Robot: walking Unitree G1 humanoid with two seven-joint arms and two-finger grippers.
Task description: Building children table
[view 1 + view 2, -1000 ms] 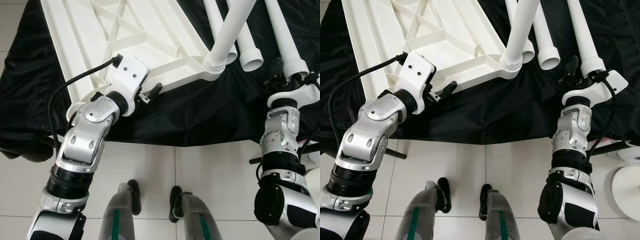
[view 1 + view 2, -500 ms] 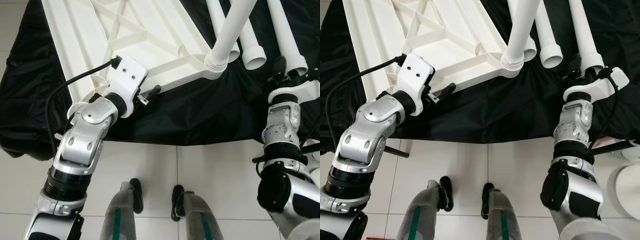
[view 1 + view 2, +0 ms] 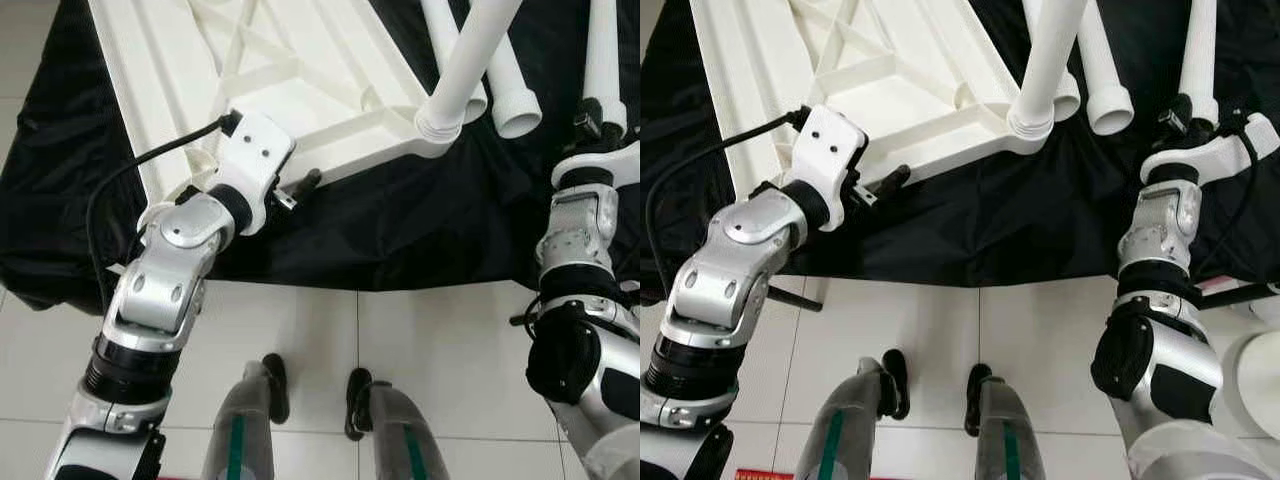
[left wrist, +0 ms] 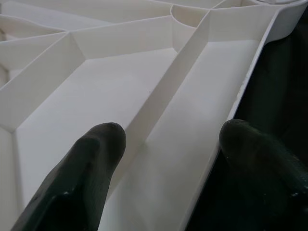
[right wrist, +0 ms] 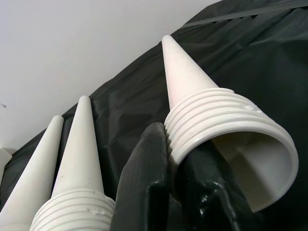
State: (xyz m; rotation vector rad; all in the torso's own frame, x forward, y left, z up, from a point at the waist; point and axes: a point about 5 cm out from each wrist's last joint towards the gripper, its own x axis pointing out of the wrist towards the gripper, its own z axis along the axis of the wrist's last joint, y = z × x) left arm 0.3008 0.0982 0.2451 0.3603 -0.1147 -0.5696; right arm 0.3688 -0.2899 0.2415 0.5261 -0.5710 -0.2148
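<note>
black cloth sheet (image 3: 400, 230) spread over the floor, carrying all parts. white ribbed plastic tabletop (image 3: 300, 80), underside up, one white tube leg (image 3: 470, 60) already seated in its near corner socket. left gripper (image 4: 168, 144), fingers apart, straddles the tabletop's near edge rib, unchanged. right gripper (image 5: 185, 159), clamped on a loose white threaded leg (image 5: 216, 125), has shifted it sideways since a second ago; judged next for a socket.

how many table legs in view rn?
4. One leg stands screwed into the tabletop corner; two legs lie on the black cloth beside it; the right gripper grips the fourth.
</note>
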